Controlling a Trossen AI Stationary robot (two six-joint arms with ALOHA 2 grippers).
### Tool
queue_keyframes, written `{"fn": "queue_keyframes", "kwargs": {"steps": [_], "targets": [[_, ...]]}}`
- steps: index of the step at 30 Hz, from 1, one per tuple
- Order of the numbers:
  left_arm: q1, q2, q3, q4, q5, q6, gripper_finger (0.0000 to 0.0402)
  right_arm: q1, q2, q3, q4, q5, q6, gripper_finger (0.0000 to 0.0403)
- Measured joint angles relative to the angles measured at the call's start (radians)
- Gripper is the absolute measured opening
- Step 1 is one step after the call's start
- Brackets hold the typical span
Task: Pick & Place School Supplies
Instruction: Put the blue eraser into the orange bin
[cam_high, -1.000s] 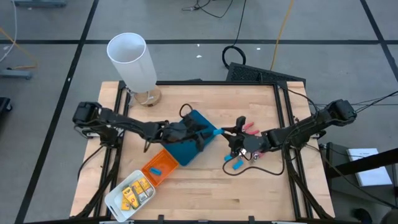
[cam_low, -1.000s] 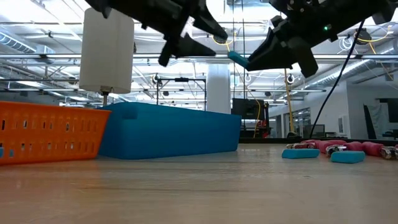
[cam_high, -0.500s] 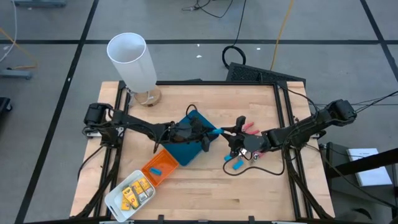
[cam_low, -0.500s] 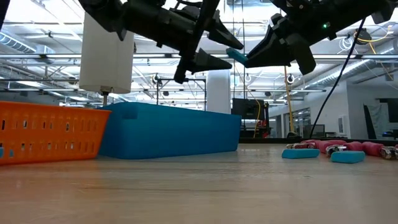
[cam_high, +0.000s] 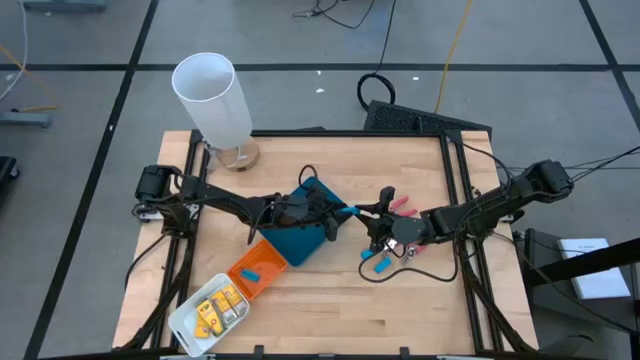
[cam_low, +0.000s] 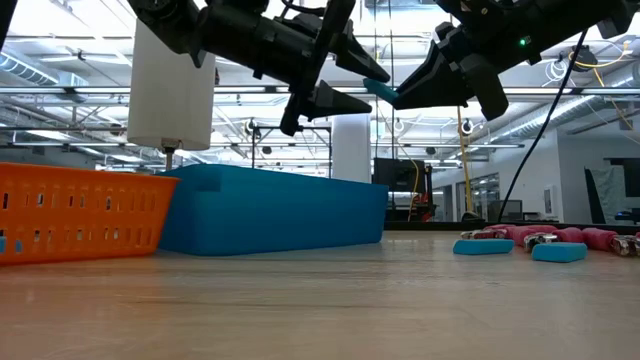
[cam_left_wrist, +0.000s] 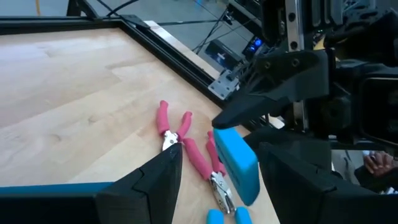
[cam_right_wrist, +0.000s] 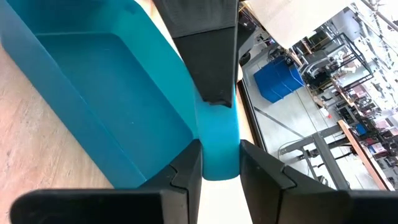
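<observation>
Light-blue oblong piece (cam_low: 379, 90) — held in the air above the middle of the table, clamped between the fingers of the right gripper (cam_high: 358, 211), just past the teal tray's (cam_high: 300, 243) rim.

Left gripper (cam_high: 338, 216) — fingers apart, one on either side of the same blue piece, hovering over the teal tray; contact with the piece cannot be told.

Two more light-blue oblong pieces (cam_low: 483, 246) — flat on the table on its right half, just beside each other.

Pink-handled scissor-like tools (cam_left_wrist: 171, 129) — lying on the table close to those blue pieces, handles crossing.

Orange tray (cam_high: 258, 266) — touching the teal tray toward the table's front-left corner; one blue piece (cam_high: 250, 273) inside.

White tray (cam_high: 185, 318) — at the front-left corner, holding the yellow blocky pieces (cam_high: 218, 306).

Tall white cylinder (cam_high: 213, 98) — upright at the back-left corner.
</observation>
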Motion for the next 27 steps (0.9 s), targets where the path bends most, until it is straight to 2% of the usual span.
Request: {"fn": "queue_keyframes", "kwargs": {"steps": [10, 20, 27], "targets": [[0.002, 0.000, 0.000, 0.000, 0.023, -0.001, 0.0207, 0.000, 0.000, 0.000, 0.000, 0.000, 0.000, 0.0084], [0.002, 0.000, 0.000, 0.017, 0.023, 0.000, 0.0103, 0.000, 0.000, 0.000, 0.000, 0.000, 0.000, 0.0084], [0.008, 0.000, 0.000, 0.019, 0.023, 0.003, 0.0060, 0.000, 0.000, 0.000, -0.001, 0.003, 0.000, 0.0084]]}}
